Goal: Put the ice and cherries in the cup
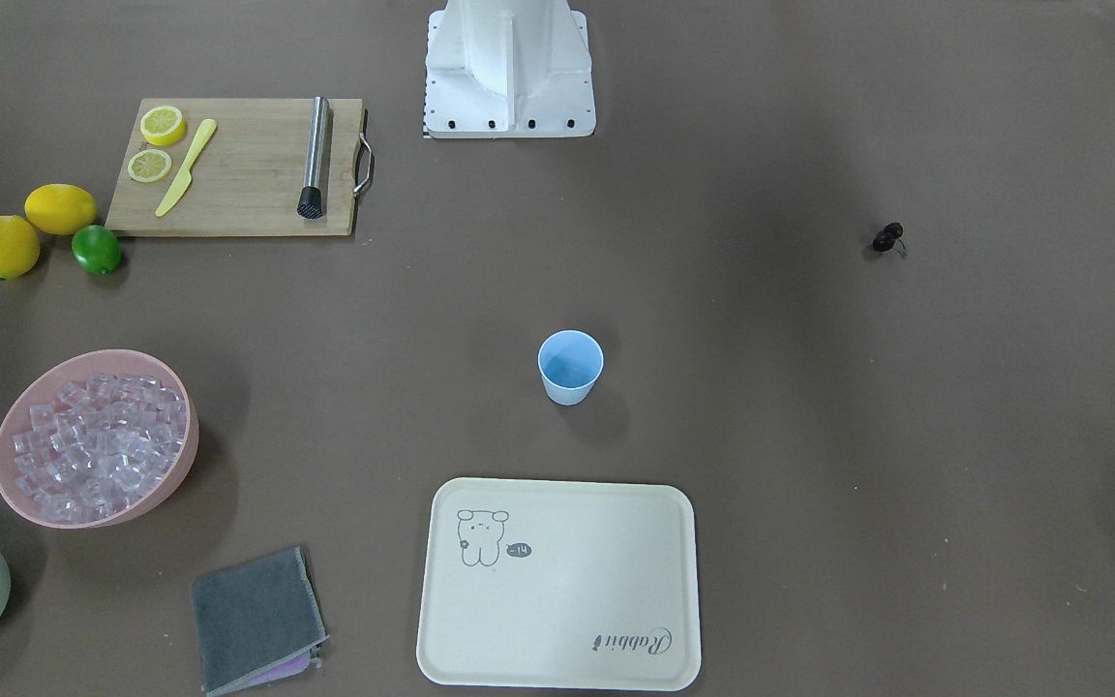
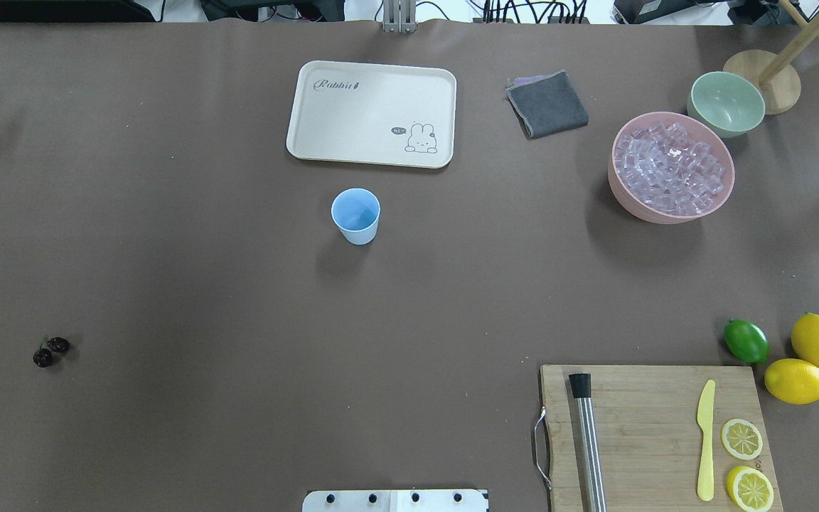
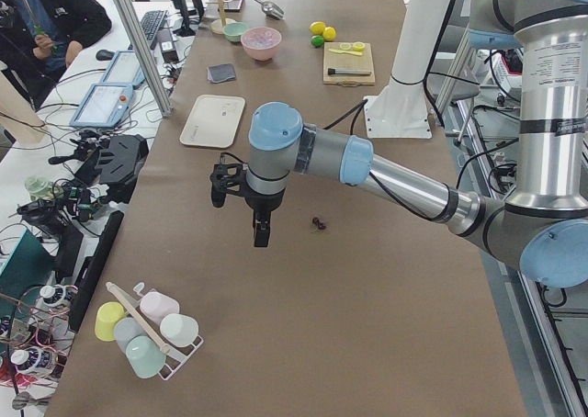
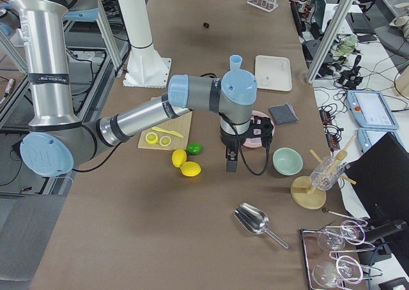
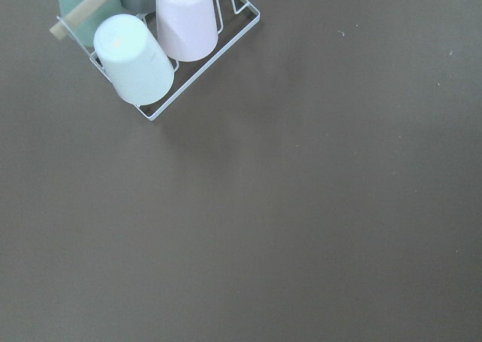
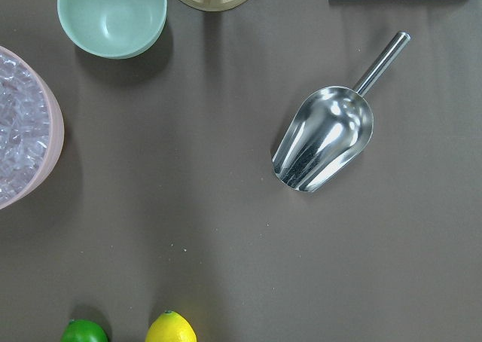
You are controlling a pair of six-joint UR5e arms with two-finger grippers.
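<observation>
At table centre, on the brown cover, a small light-blue plastic cup (image 2: 355,215) stands upright, mouth up. It looks empty, though its bottom is in shade. A cream rectangular tray (image 2: 360,121) with a rabbit print lies just beyond it on the operators' side, not touching.

Ice: small clear glassy ice cubes (image 2: 671,174) are heaped in a big pink bowl (image 2: 665,219), well to the robot's right of the cup. A pale green bowl (image 2: 726,103) sits just beside the pink bowl. A folded grey cloth (image 2: 547,104) lies between tray and bowls.

Cherries: a tiny pair of dark purple-black cherries (image 2: 50,351) on joined stems lies on bare table far to the robot's left, well apart from the cup.

Left gripper (image 3: 262,236): points straight down above bare table and holds nothing visible. It is seen only from the side, so I cannot tell how far its fingers are parted. Its wrist camera shows only table and a white wire rack (image 5: 203,71) of upturned pastel cups.

Right gripper (image 4: 230,164): points down above the table near the pink bowl. It too is seen only from the side, so its finger gap cannot be told. Its wrist camera shows a shiny metal scoop (image 6: 324,142) lying hollow side up.
</observation>
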